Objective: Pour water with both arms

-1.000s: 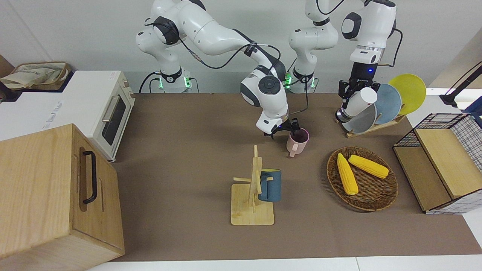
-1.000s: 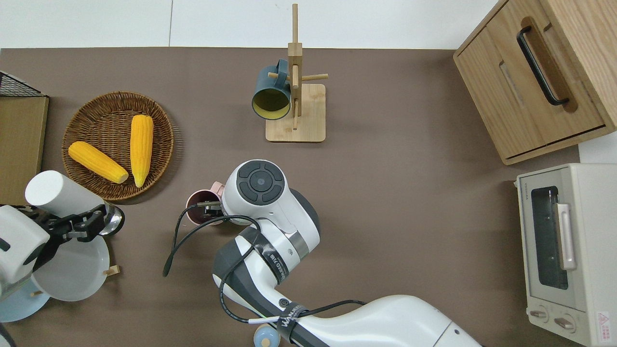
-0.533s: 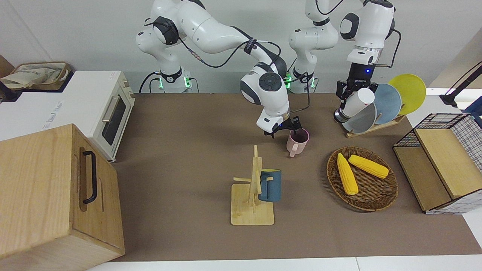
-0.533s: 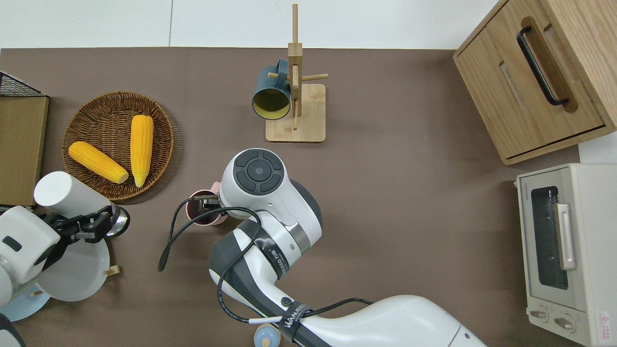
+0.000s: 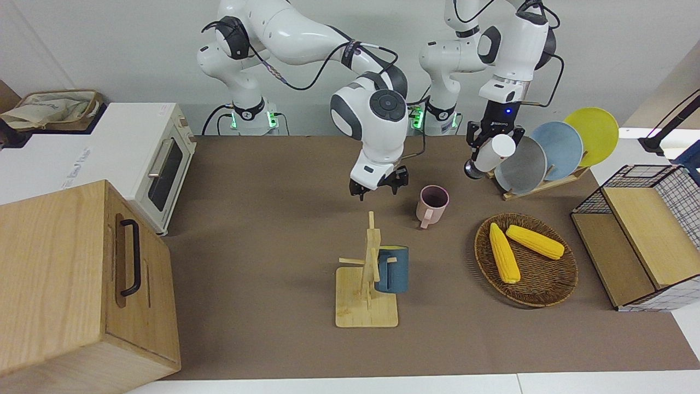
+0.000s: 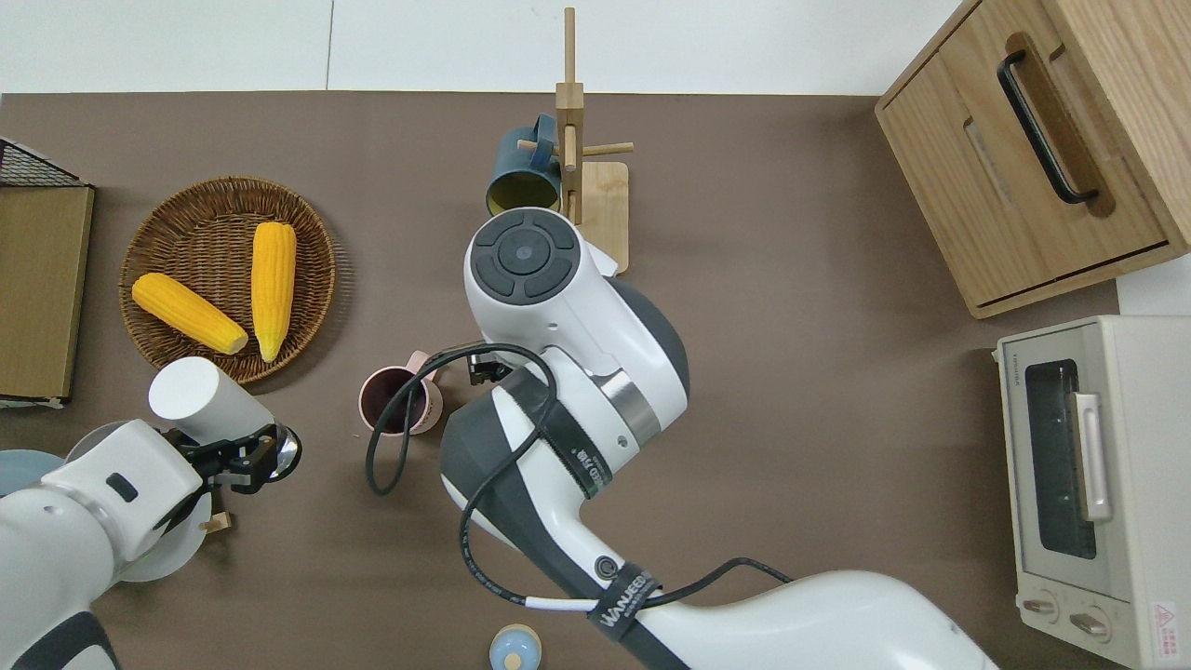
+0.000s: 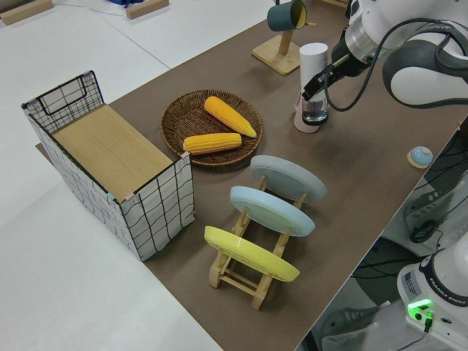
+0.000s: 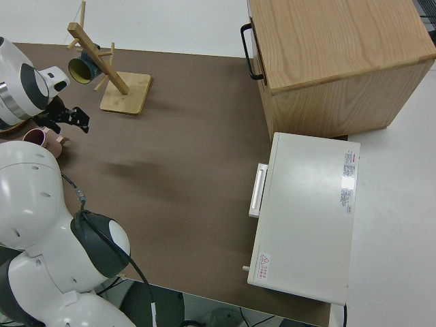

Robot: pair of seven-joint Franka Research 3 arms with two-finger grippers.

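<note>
Here, left claw (image 5: 488, 148) gripping white bottle (image 5: 496, 151), right claw (image 5: 378, 187) spread empty beside pink mug (image 5: 431, 204).

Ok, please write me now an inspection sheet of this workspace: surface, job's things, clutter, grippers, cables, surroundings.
Surface: brown table cover, no spill seen.
Job's things: pink mug upright on the table; white bottle tilted, in the air.
Clutter: blue mug hung on mug tree; two corn cobs in wicker basket; three plates in plate rack; wire crate; wooden cabinet; toaster oven.
Grippers: left gripper, jaws shut on the white bottle; right gripper, jaws open, empty, over bare table beside the pink mug.
Cables: black cable from the right arm loops above the pink mug.
Surroundings: white wall; white counter, tray with a cloth, black stand.
</note>
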